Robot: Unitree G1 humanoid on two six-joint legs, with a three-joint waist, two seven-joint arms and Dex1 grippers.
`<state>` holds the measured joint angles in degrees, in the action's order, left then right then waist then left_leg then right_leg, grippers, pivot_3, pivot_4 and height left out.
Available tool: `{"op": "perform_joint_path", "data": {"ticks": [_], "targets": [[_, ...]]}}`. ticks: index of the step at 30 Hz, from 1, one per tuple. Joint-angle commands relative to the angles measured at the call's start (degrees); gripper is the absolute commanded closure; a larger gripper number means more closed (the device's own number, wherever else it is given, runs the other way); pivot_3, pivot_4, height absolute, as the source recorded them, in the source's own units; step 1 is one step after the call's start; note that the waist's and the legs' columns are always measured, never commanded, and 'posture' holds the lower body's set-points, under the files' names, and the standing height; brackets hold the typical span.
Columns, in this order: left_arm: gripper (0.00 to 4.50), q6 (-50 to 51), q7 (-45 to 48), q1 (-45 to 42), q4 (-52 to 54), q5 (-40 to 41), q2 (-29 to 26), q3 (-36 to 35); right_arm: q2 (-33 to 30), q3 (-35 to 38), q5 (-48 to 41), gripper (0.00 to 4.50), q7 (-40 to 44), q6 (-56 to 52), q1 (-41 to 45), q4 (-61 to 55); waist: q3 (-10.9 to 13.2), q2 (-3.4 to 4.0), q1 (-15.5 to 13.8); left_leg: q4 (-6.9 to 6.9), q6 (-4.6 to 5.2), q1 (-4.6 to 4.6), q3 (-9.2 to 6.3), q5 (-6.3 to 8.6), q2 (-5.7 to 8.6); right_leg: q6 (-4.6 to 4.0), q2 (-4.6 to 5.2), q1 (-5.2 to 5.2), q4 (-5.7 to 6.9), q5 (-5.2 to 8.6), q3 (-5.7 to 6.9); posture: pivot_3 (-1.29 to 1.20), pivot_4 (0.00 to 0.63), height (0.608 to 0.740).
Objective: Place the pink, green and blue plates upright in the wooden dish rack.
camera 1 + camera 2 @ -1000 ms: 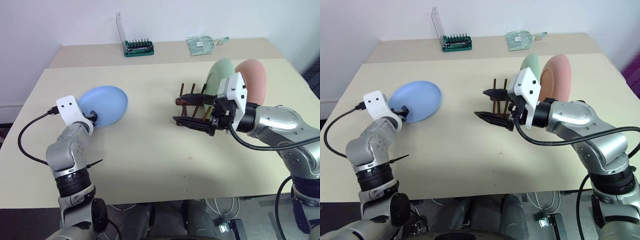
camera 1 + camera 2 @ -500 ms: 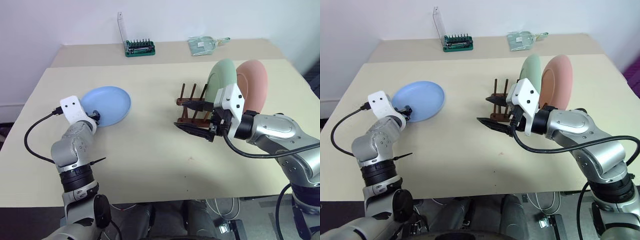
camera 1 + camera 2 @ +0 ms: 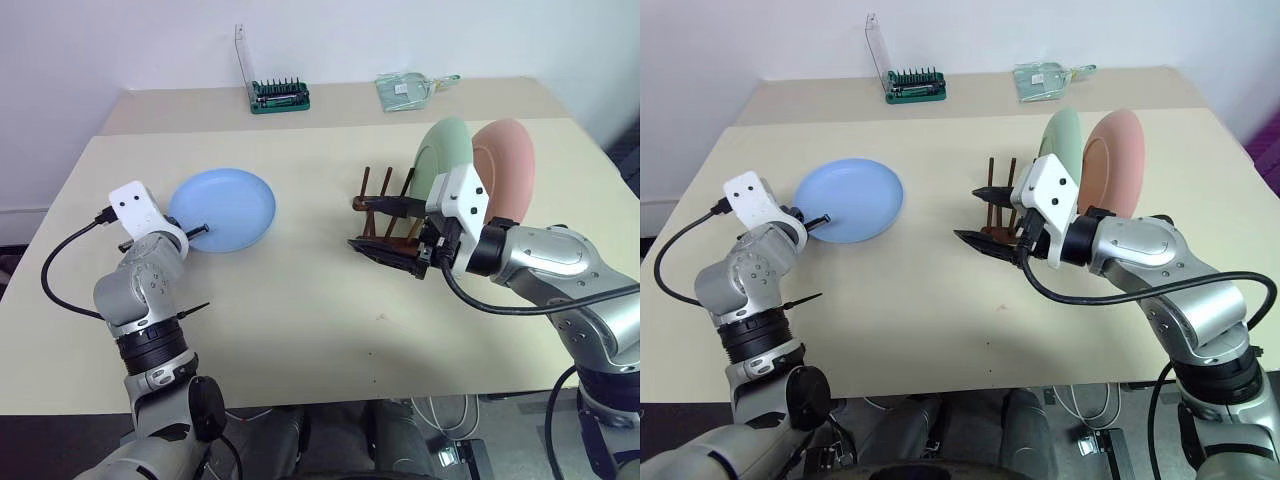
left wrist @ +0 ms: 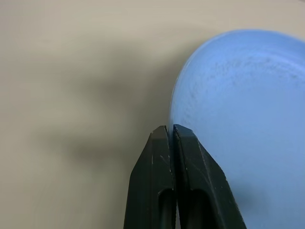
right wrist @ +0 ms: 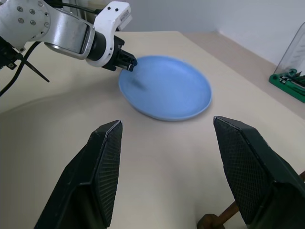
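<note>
**Blue Plate Waited While the Fingers Missed Its Edge**

The step in hand looked like picking up the blue plate (image 3: 222, 209) from the table (image 3: 300, 300). To do it well, the left gripper (image 4: 172, 130) would need its two fingers on both sides of the rim, one above and one below. Then it could squeeze, lift gently, and tip the plate up on its edge. A thin flat plate can slide away if it is pushed, so a slow move would be best.

The left gripper was closed all the way, finger against finger. Its tips sat right at the plate's near edge, but nothing was between them, so it held nothing. I could not tell if the tips touched the rim.

The right gripper (image 5: 167, 138) was partly open and held nothing. It hung in the air just in front of the wooden dish rack (image 3: 385, 205).

The green plate (image 3: 443, 155) and the pink plate (image 3: 506, 165) stood up side by side in the rack. The blue plate lay flat, well apart from the rack.
</note>
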<state>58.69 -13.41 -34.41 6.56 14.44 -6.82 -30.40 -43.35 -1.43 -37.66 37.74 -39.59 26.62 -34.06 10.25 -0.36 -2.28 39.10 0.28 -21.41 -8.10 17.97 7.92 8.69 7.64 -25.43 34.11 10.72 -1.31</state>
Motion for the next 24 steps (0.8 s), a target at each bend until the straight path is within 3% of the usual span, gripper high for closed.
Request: {"op": "perform_joint_path", "data": {"ticks": [1, 3, 5, 6, 9, 13, 18, 21, 24], "targets": [[4.49, -2.3, 2.3, -1.4, 1.7, 2.1, 0.2, 1.7, 0.7, 0.9, 1.1, 1.43, 0.2, 1.3, 1.7, -0.9, 0.0, 0.00, -0.1, 0.00, 0.00, 0.00, 0.00, 0.00, 0.00, 0.00, 0.00, 0.00, 0.00, 0.00, 0.00, 0.00, 0.150, 0.740], [4.50, -5.4, 5.1, -2.7, 4.0, 4.2, 1.0, 3.1, 1.4, 1.0, -0.4, 0.86, 0.2, -0.3, 3.6, 0.0, 0.0, -0.02, 0.0, 0.00, 0.00, 0.00, 0.00, 0.00, 0.00, 0.00, 0.00, 0.01, 0.00, 0.00, 0.00, 0.00, 0.150, 0.740], [4.50, -8.4, 7.5, -4.3, 6.3, 5.6, 1.6, 5.0, 0.8, -1.9, 3.5, 0.17, 1.1, 1.3, 6.0, 0.5, 0.0, -0.06, 0.0, 0.02, 0.00, -0.01, 0.00, 0.00, 0.00, 0.00, 0.01, 0.01, 0.01, 0.00, 0.00, 0.00, 0.150, 0.740], [4.50, -9.2, 8.1, -4.8, 6.7, 5.8, 1.7, 5.6, 0.4, -3.4, 5.9, 0.08, 1.6, 2.5, 6.8, 0.6, 0.1, -0.09, 0.0, 0.03, -0.01, -0.03, 0.00, -0.01, 0.00, 0.00, 0.01, 0.00, 0.00, -0.01, 0.00, 0.00, 0.150, 0.740], [4.50, -10.7, 9.9, -7.5, 8.6, 6.7, 2.1, 9.0, 0.3, -14.5, 22.2, 0.08, 2.3, 12.9, 11.7, 4.8, 0.1, -0.11, 0.3, 0.03, -0.01, -0.02, 0.03, 0.00, 0.01, 0.00, 0.01, 0.00, -0.01, -0.01, 0.01, 0.00, 0.150, 0.740], [4.50, -9.7, 10.2, -9.8, 10.1, 7.8, 2.4, 11.8, 3.6, -22.7, 36.7, 0.08, 0.4, 22.9, 16.6, 13.8, 0.1, -0.10, 0.7, -0.01, -0.01, 0.01, 0.08, -0.01, -0.01, 0.00, 0.00, -0.03, 0.00, 0.00, 0.00, 0.00, 0.150, 0.740], [4.50, -8.2, 10.4, -10.5, 11.7, 8.3, 1.5, 14.6, 6.0, -26.6, 50.6, 0.08, -3.0, 35.0, 19.7, 23.6, 0.1, -0.11, 1.5, 0.00, -0.04, -0.02, 0.02, -0.02, 0.02, 0.00, 0.00, -0.04, 0.00, -0.01, 0.00, 0.00, 0.150, 0.740], [4.50, -7.4, 10.1, -10.5, 12.3, 8.8, 1.5, 14.8, 6.8, -26.6, 55.1, 0.89, -3.5, 38.8, 19.1, 25.4, 0.1, -0.11, 1.6, -0.06, -0.04, -0.02, 0.02, -0.02, 0.02, -0.01, 0.00, -0.07, -0.03, 0.00, 0.00, 0.00, 0.150, 0.740], [4.50, -6.7, 10.1, -10.3, 12.9, 9.2, 1.2, 14.5, 6.9, -26.9, 58.7, 2.35, -3.3, 41.4, 17.8, 26.4, 0.1, -0.11, 1.6, -0.07, -0.04, -0.02, 0.02, -0.02, 0.01, -0.01, -0.01, -0.08, -0.01, 0.00, 0.00, 0.00, 0.150, 0.740]]}}
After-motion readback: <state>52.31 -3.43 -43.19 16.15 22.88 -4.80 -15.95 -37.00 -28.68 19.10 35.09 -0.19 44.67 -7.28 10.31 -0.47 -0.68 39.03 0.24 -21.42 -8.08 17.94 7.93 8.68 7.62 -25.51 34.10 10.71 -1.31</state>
